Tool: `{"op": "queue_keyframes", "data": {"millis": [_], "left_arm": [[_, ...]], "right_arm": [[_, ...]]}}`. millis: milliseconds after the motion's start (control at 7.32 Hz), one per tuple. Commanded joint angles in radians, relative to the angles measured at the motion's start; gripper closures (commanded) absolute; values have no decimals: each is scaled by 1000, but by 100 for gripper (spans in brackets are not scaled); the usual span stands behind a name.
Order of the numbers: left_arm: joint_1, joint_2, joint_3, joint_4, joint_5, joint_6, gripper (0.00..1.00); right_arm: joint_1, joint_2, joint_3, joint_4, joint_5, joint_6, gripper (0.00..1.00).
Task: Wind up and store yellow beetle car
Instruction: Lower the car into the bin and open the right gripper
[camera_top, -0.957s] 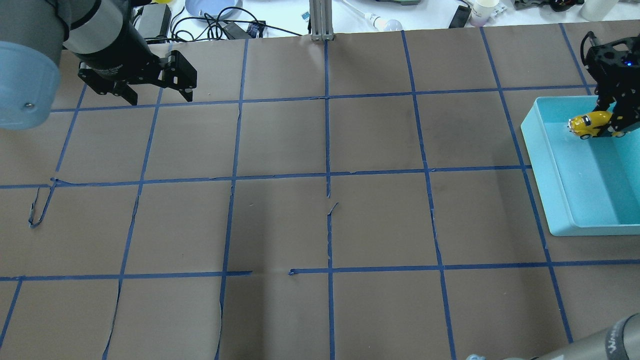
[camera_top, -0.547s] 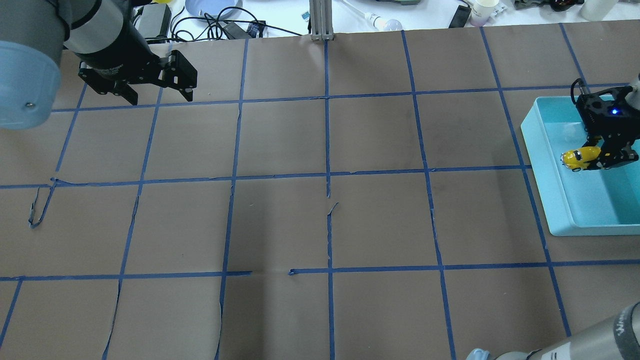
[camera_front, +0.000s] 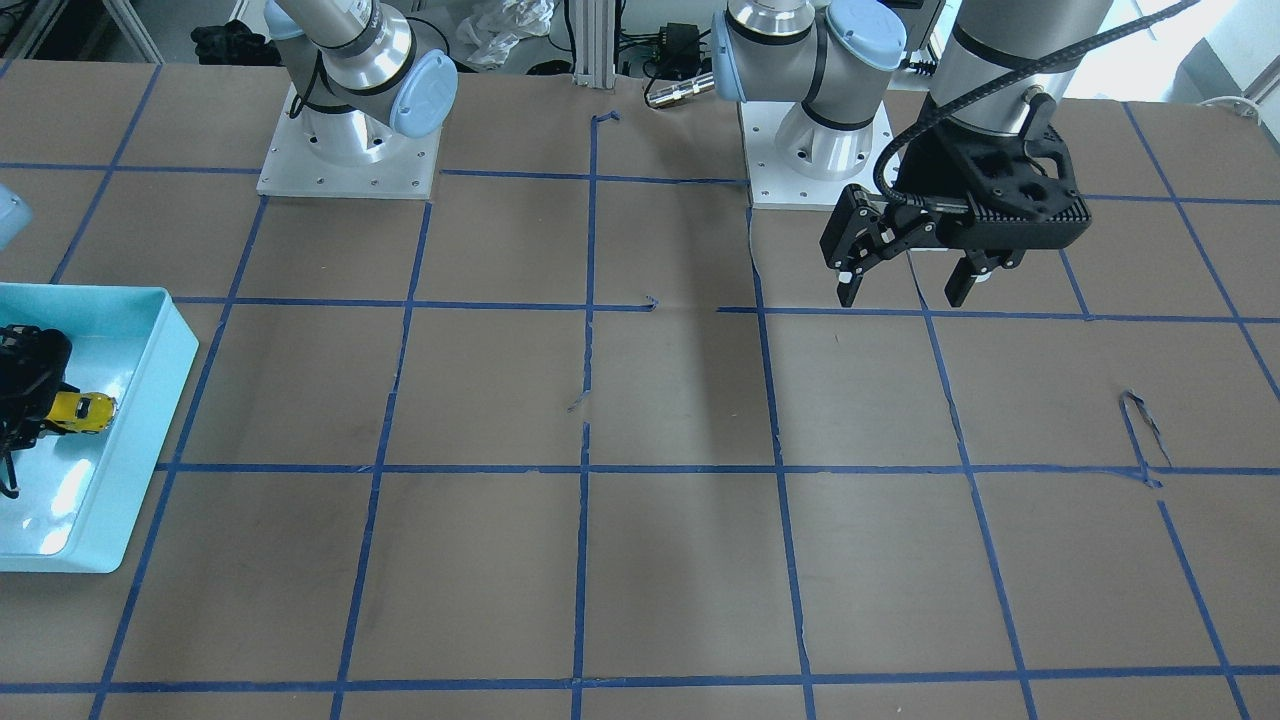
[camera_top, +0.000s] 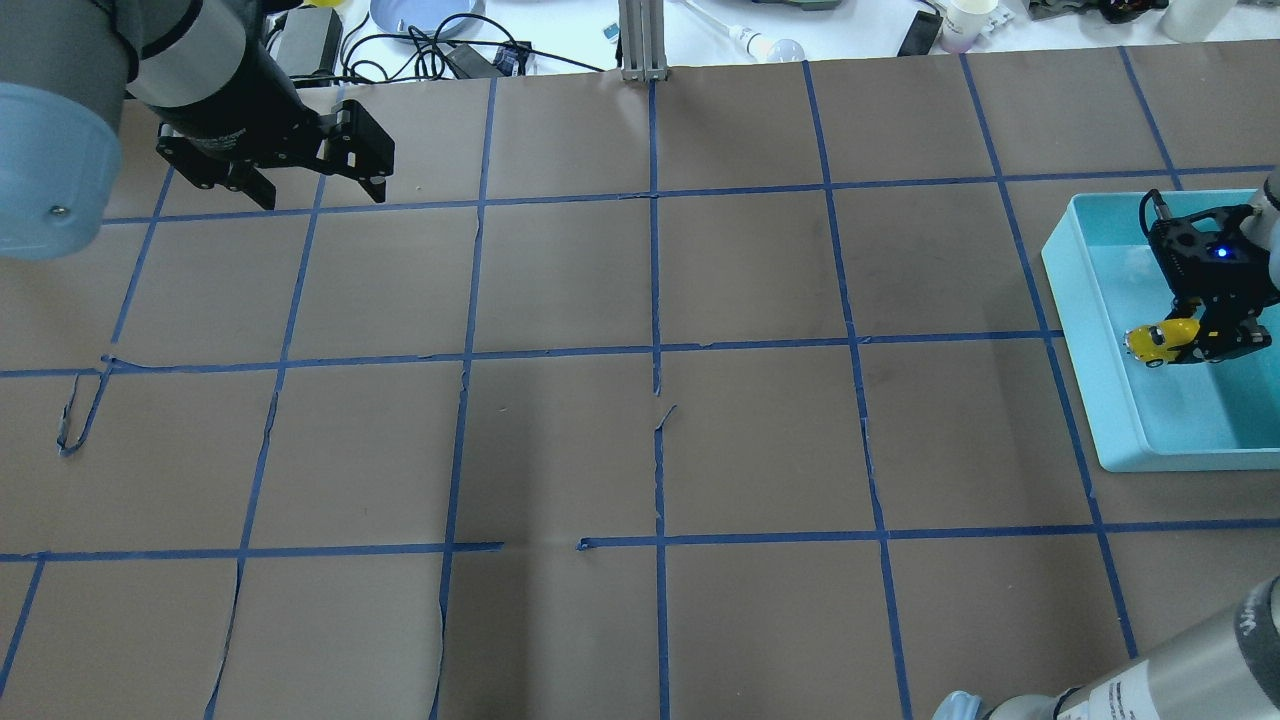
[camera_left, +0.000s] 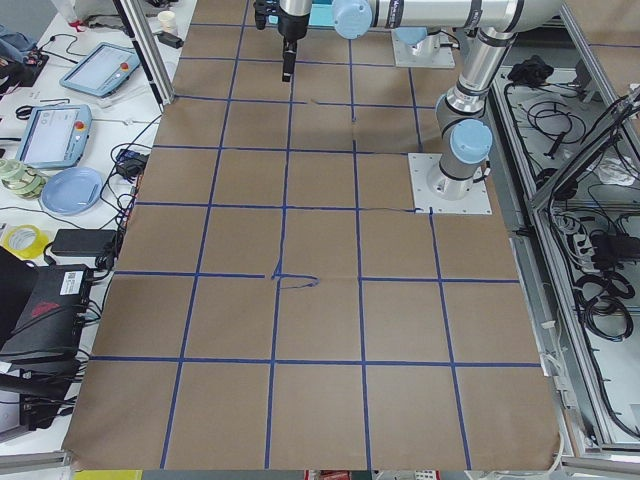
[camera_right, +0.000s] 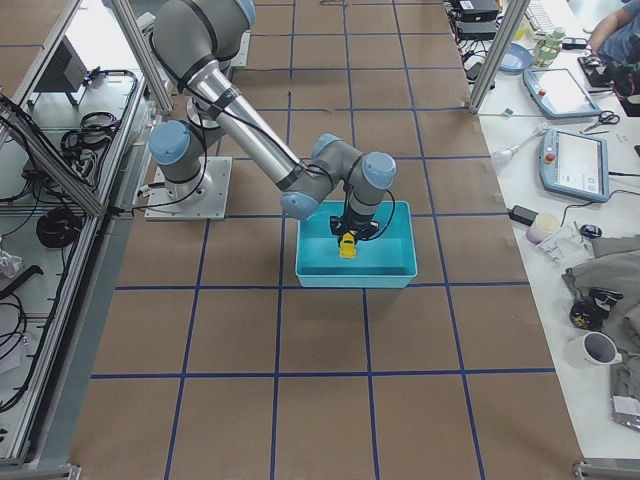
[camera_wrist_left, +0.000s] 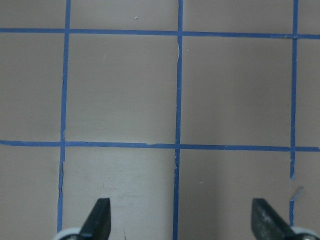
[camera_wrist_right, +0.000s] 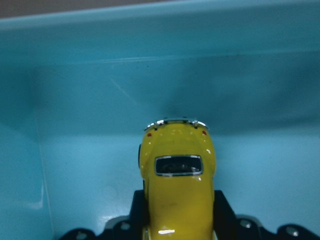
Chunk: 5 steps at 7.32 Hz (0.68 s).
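Observation:
The yellow beetle car (camera_top: 1158, 341) is held in my right gripper (camera_top: 1195, 340), which is shut on it inside the teal bin (camera_top: 1100, 380) at the table's right end. In the right wrist view the car (camera_wrist_right: 177, 185) sticks out from between the jaws, close above the bin floor and facing a bin wall (camera_wrist_right: 150, 75). The front view shows the car (camera_front: 82, 412) low in the bin (camera_front: 150, 400). My left gripper (camera_top: 320, 198) is open and empty, hovering over the far left of the table, also seen in the front view (camera_front: 902, 298).
Brown paper with a blue tape grid (camera_top: 655, 350) covers the table, with a peeled tape loop (camera_top: 75, 420) at the left. Cables, a blue plate (camera_top: 420, 15) and a cup (camera_top: 965, 20) lie beyond the far edge.
My right gripper has carried the car from the bin's far end toward its middle and lower into it. The left arm has not moved.

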Motion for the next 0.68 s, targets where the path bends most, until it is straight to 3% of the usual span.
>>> {"op": "queue_keyframes", "data": {"millis": [0,273,547], "left_arm": [[-1,0,0,0,0,0,0],[-1,2,-2,0,0,0,0],[-1,2,-2,0,0,0,0]], "right_arm": [[-2,-5,7,2,10,5,0],[0,-51,-4,19,10,42,0],[12,-184,-6,28,25,245,0]]}}
